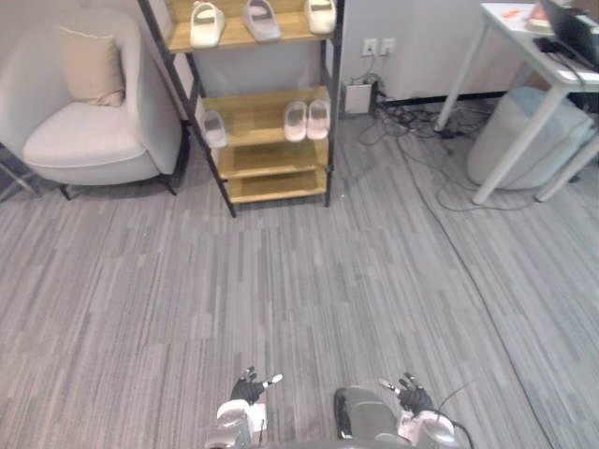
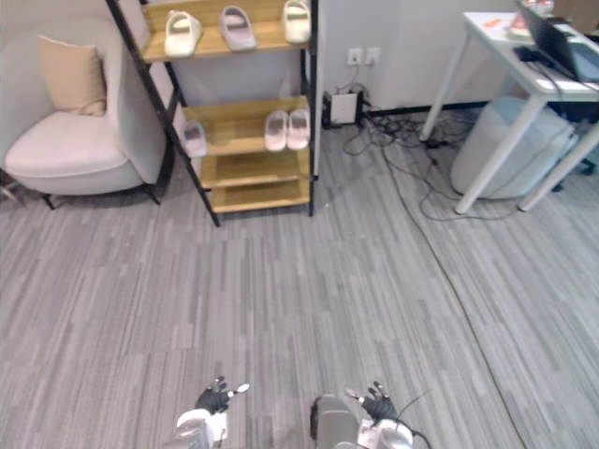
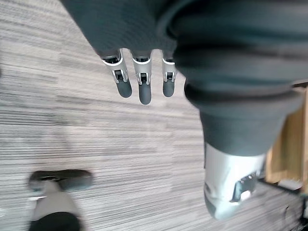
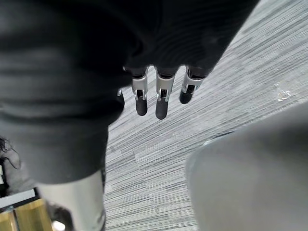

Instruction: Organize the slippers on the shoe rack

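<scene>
1. Hands. I read the left hand (image 1: 248, 388) low at the near edge of the head view, its fingers (image 3: 144, 82) straight and loosely spread above the carpet (image 1: 299, 281). The right hand (image 1: 409, 395) sits beside it to the right, with its fingers (image 4: 161, 101) equally straight and relaxed. Neither hand touches a slipper.

2. Task items. The shoe rack (image 1: 253, 112) stands against the far wall, well apart from both hands.
- Upper shelf: a cream slipper (image 1: 207, 23), a grey slipper (image 1: 261, 19) and a white slipper (image 1: 320, 14) lie in a row, apart from one another.
- Middle shelf: a pink pair (image 1: 306, 120) lies side by side near the right post. A single pale slipper (image 1: 214, 128) lies at the left edge, against the slanted black frame.

3. Clearances. A wide stretch of carpet lies between the hands and the rack front. On the left, an armchair (image 1: 89, 136) stands just beside the rack frame. On the right, cables (image 1: 421, 126) trail across the floor toward a white surface (image 1: 524, 42) with a grey pouf (image 1: 529, 136) beneath it.
</scene>
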